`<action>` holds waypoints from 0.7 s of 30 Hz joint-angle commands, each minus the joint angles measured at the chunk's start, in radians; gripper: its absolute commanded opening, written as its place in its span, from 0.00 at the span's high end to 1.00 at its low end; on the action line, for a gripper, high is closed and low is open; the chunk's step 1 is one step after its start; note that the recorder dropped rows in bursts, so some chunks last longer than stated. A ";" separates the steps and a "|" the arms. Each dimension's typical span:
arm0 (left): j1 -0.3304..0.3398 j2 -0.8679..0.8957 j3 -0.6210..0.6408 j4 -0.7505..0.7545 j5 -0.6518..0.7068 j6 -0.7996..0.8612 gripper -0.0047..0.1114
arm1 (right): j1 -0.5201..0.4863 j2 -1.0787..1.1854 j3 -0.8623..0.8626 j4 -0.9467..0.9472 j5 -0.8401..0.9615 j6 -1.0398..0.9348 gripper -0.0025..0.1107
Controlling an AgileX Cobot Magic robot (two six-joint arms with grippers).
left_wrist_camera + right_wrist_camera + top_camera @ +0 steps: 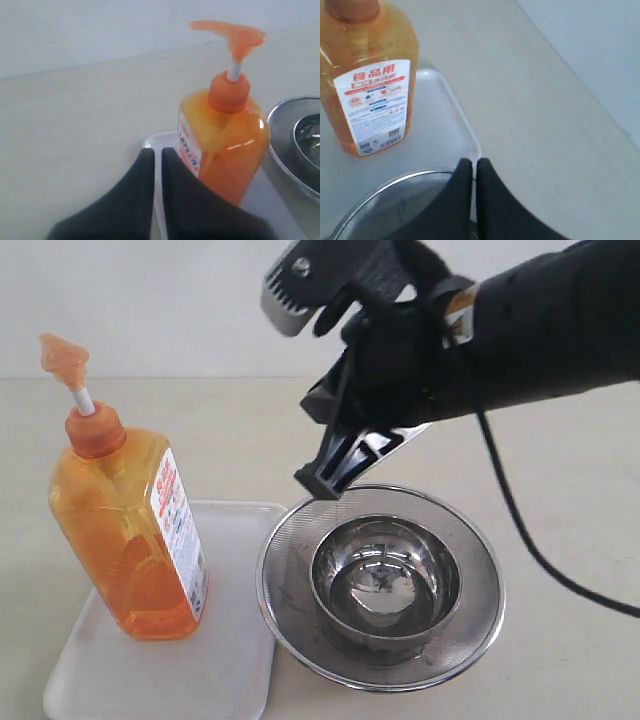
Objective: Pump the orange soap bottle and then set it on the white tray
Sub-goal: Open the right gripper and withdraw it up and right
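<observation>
Hiding white tray corner: orange soap bottle; left gripper, right gripper closed, empty.

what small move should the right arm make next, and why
Probably lift the right gripper up and back, clear of the round steel mesh strainer. The tall translucent orange soap bottle already stands on the flat white tray, and the gripper is shut on nothing, so only withdrawing seems left.
</observation>
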 commanded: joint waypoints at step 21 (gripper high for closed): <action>-0.002 -0.198 -0.039 -0.044 0.115 0.070 0.92 | -0.079 -0.233 -0.003 -0.003 0.163 0.053 0.98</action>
